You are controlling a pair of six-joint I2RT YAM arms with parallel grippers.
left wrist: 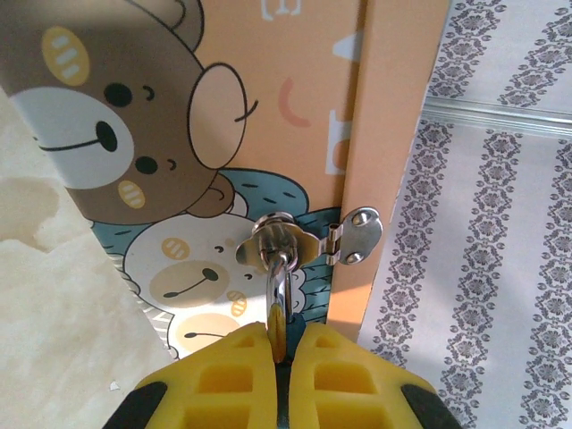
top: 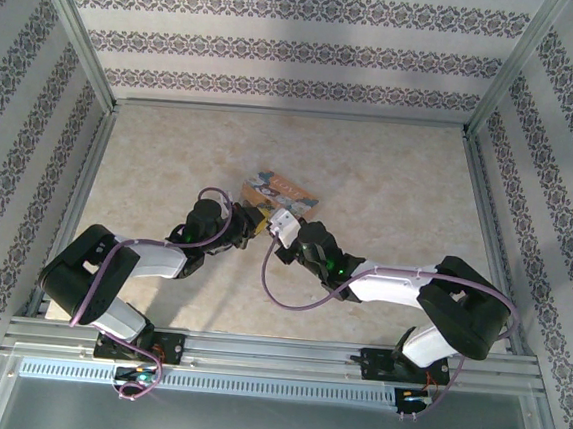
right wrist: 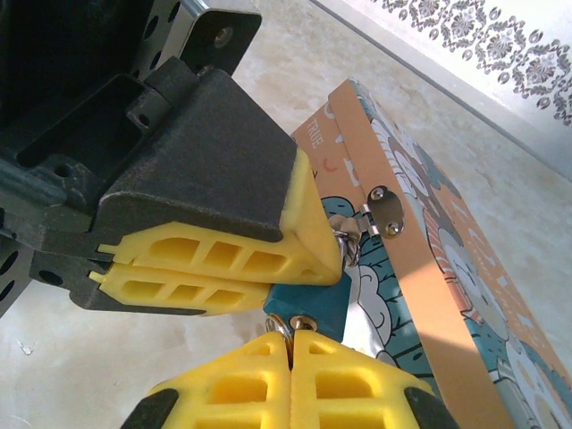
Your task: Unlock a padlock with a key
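The dark-blue padlock point(right wrist: 308, 302) hangs by its silvery shackle point(left wrist: 279, 273) from the hasp point(left wrist: 357, 234) of the bear-print box point(left wrist: 295, 89). My left gripper point(left wrist: 288, 327) is shut on the padlock's shackle, and its yellow fingers point(right wrist: 223, 255) clamp it from the left in the right wrist view. The key point(right wrist: 284, 327) is a small metal piece with a ring at the padlock's underside. My right gripper point(right wrist: 290, 340) is shut on it from below. In the top view both grippers, left point(top: 253, 222) and right point(top: 283, 228), meet at the box's near edge.
The orange-sided box point(top: 287, 186) lies mid-table on the beige surface point(top: 390, 183). Patterned walls and metal frame rails point(top: 275, 113) enclose the table on three sides. A purple cable point(top: 289, 295) loops from the right arm over the table.
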